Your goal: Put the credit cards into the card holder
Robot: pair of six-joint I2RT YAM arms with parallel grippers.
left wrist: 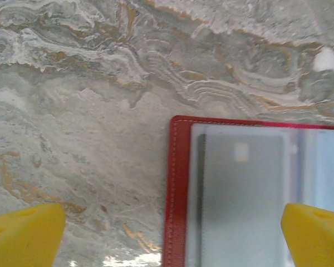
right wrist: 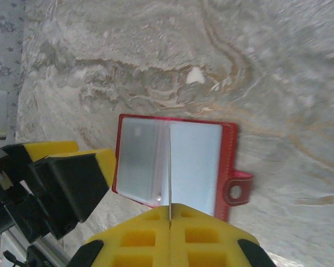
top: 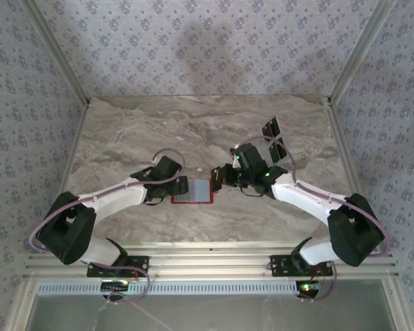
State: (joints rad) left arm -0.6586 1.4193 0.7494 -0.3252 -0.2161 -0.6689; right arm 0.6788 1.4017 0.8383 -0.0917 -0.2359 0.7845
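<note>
Card holder: the red card holder [top: 192, 200] lies open and flat on the desk [top: 124, 138] between the two claws. Its snap tab [right wrist: 237, 192] is on the side away from the left claw.
Right claw: the right claw [right wrist: 170, 214] is clenched on a credit card [right wrist: 170, 167], seen edge-on. In the wrist view the card lines up with the fold between the two pocket pages.
Left claw: the left claw [left wrist: 170, 236] is released, its fingers wide and straddling the holder's outer red edge. Whether it touches the holder, I cannot tell.
Spare cards: two more dark cards [top: 270, 128] lie on the desk beyond the right arm, well apart from the holder.
Step in hand: probably feeding the held card into a pocket.
How to do it well: tip the card nearly flat, square its leading edge to a pocket mouth and slide it in slowly. Let the left claw pin the holder's edge so it cannot skid.
Risk: the card may catch the frosted pocket lip and lift the page.
</note>
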